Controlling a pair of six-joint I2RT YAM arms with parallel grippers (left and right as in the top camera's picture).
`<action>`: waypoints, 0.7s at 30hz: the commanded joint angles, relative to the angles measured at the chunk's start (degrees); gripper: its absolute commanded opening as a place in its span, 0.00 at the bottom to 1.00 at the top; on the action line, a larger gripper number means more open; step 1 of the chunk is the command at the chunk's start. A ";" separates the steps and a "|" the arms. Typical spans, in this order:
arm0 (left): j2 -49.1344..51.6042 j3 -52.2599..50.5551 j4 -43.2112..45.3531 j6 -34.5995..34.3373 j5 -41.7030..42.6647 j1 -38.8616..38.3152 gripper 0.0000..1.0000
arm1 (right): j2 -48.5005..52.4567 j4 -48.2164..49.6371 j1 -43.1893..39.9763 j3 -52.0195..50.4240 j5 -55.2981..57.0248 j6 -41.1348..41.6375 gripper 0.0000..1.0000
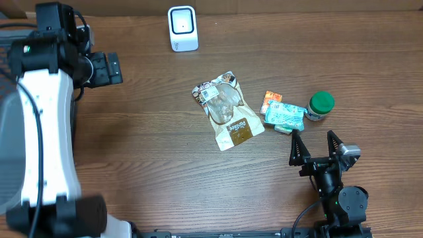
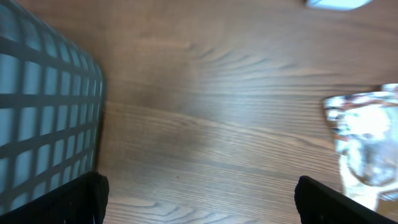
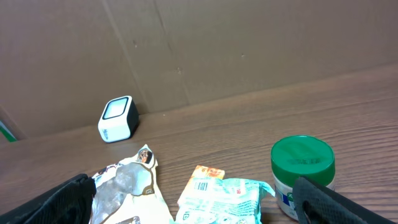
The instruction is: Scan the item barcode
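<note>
A white barcode scanner [image 1: 182,28] stands at the table's far edge, also in the right wrist view [image 3: 118,118]. Mid-table lies a brown and clear pouch [image 1: 227,109] with a barcode label at its top. To its right lie a small orange packet [image 1: 271,99], a teal packet [image 1: 285,116] and a green-lidded jar [image 1: 320,106]. My right gripper [image 1: 317,149] hovers open just in front of the teal packet [image 3: 227,199] and the jar [image 3: 303,165], holding nothing. At the far left, well away from the items, my left gripper [image 1: 115,68] is open and empty; its view catches the pouch [image 2: 367,149] at the right edge.
A grey mesh basket [image 1: 10,152] sits at the table's left edge, beside the left arm [image 2: 43,112]. A brown cardboard wall [image 3: 217,50] stands behind the scanner. Bare wood lies between the left gripper and the pouch.
</note>
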 commanded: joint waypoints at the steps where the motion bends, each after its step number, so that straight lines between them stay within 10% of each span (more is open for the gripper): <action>1: -8.55 0.31 -0.13 0.70 -0.33 -2.29 1.00 | -0.68 0.28 -0.26 -0.61 0.07 -0.07 1.00; 9: -25.92 -11.50 10.80 3.08 -4.07 -4.13 1.00 | -0.68 0.28 -0.26 -0.61 0.07 -0.07 1.00; 21: -68.15 -78.55 66.77 4.59 -7.63 -4.22 0.99 | -0.68 0.28 -0.26 -0.61 0.07 -0.07 1.00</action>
